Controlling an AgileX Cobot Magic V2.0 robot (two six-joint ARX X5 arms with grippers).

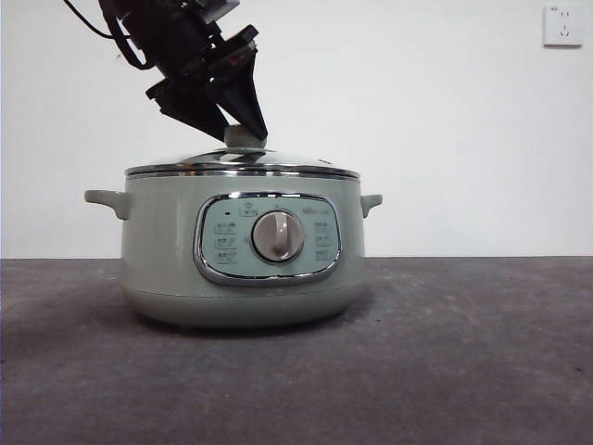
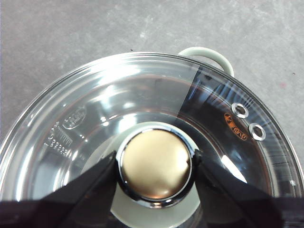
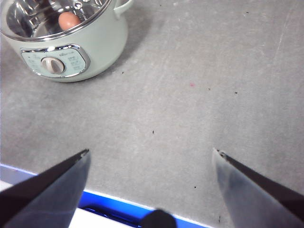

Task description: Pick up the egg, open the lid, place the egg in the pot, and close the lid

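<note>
On the grey, finely speckled matte surface stands the large round pale sage-green electric pot, smooth-walled, with two small side handles and a chrome-framed control panel with a silver dial. Its round clear glass lid with a shiny steel rim sits flat on the pot's mouth. The left pincer reaches down from the upper left, its two black wedge-shaped jaws clamped on either side of the lid's knob, whose domed top is ringed in chrome. The small brown-orange oval egg lies inside the pot, seen through the glass. The right pincer hangs well apart from the pot over bare surface, jaws spread wide, near a blue edge strip. Open surface lies all round the pot.
</note>
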